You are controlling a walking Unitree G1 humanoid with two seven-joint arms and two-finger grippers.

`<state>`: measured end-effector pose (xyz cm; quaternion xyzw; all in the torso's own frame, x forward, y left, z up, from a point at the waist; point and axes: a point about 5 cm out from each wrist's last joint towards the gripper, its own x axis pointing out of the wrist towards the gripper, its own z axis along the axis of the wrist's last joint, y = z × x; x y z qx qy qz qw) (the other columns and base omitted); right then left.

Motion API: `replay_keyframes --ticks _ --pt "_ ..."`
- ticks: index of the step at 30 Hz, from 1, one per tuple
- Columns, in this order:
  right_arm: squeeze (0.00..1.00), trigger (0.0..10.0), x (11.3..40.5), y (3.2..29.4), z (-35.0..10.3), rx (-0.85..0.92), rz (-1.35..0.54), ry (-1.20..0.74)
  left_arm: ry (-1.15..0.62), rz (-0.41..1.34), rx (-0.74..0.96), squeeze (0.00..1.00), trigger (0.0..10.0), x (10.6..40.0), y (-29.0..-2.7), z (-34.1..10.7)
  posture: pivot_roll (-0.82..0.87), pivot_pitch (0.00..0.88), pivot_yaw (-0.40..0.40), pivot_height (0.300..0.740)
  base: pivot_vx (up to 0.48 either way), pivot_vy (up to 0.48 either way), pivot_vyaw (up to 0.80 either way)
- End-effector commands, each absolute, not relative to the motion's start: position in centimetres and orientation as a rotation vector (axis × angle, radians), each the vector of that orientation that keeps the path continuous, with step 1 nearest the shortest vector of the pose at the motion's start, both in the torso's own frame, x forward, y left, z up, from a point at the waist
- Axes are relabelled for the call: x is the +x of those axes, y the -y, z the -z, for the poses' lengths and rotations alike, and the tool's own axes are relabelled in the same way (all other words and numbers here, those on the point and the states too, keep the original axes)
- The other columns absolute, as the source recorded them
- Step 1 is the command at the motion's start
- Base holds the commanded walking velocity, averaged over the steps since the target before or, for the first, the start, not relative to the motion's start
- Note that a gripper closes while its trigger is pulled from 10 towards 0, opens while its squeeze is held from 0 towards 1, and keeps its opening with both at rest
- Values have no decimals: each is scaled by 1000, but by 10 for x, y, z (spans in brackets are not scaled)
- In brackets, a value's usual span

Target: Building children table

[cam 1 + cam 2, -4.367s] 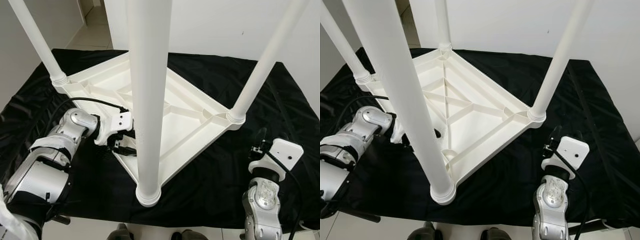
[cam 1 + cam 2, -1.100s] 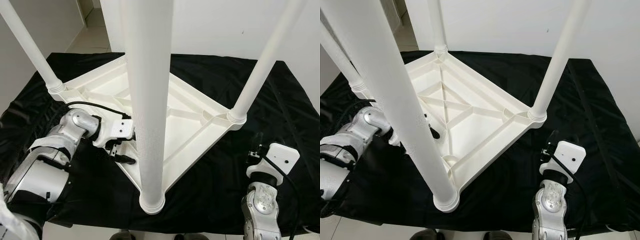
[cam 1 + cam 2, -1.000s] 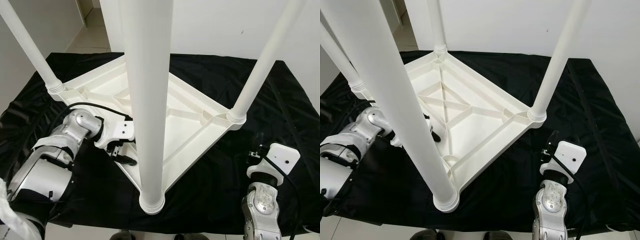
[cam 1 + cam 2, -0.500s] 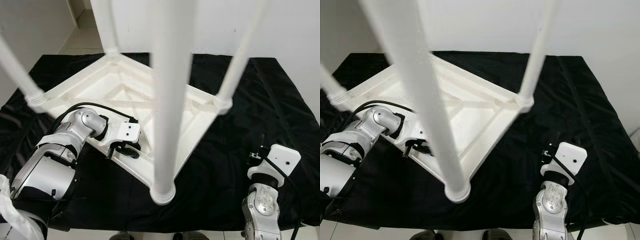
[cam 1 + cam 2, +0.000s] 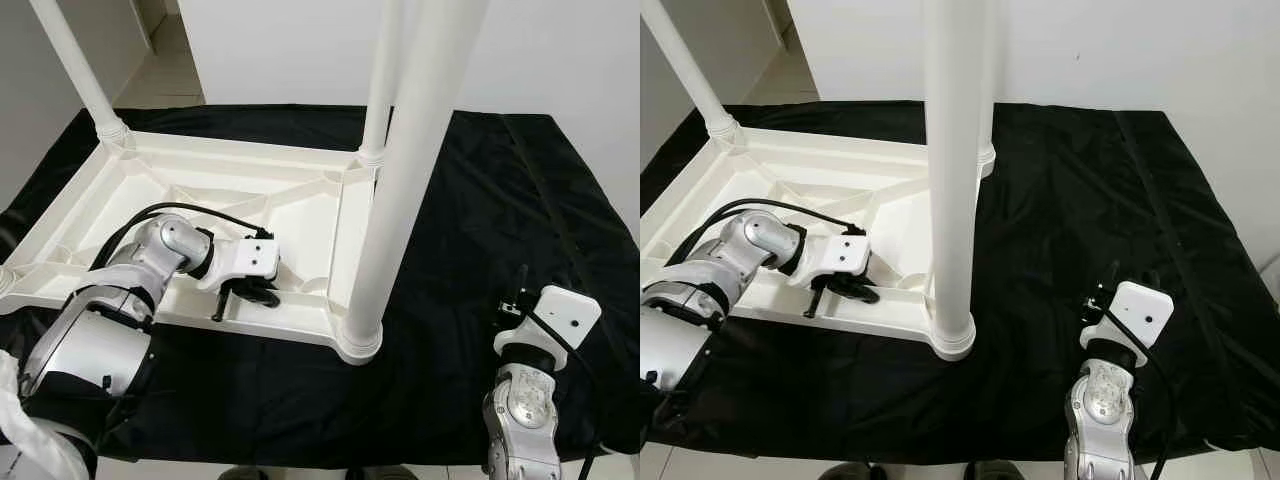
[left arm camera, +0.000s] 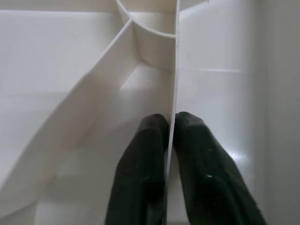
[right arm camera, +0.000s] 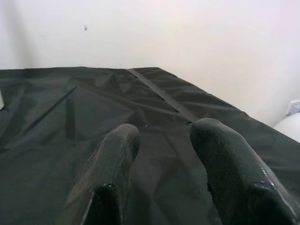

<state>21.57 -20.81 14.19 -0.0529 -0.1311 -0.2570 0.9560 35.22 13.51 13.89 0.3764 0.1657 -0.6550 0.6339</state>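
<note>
A white plastic children's table [image 5: 250, 205] lies upside down on a bench draped in black cloth [image 5: 470, 210], its ribbed underside facing up, with diagonal braces crossing between the rim walls. Round white legs stand up from its corners: 1 thick in the foreground [image 5: 400, 200], 1 behind it [image 5: 383, 80], 1 at the far left corner [image 5: 75, 70]. The table sits on the left half of the bench. The left claw [image 5: 245, 295] reaches into the near edge of the underside, its 2 black fingers [image 6: 140, 173] clamped on a thin upright rib [image 6: 172, 93]. The right claw [image 7: 161, 154] hovers low over the bare cloth on the right, well apart from the table, fingers spread with nothing between them.
</note>
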Motion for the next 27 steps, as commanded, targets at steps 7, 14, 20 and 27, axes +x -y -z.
replay_keyframes --ticks 7,14,20,27 --pt "0 10000 215 211 -138 -117 530 242 -119 1177 813 1000 10000 363 -127 -140 -25 69 36 740 0 0 0" --pt "0 10000 216 220 -138 -126 554 244 28 1229 558 0 10000 362 -114 -160 -23 69 37 740 0 0 0" --pt "0 10000 215 223 -139 -129 567 247 72 1147 421 0 10000 368 -119 -172 -17 70 37 740 0 0 0" --pt "0 10000 219 222 -139 -123 562 255 139 944 288 0 10000 373 -131 -177 -7 77 23 740 0 0 0"
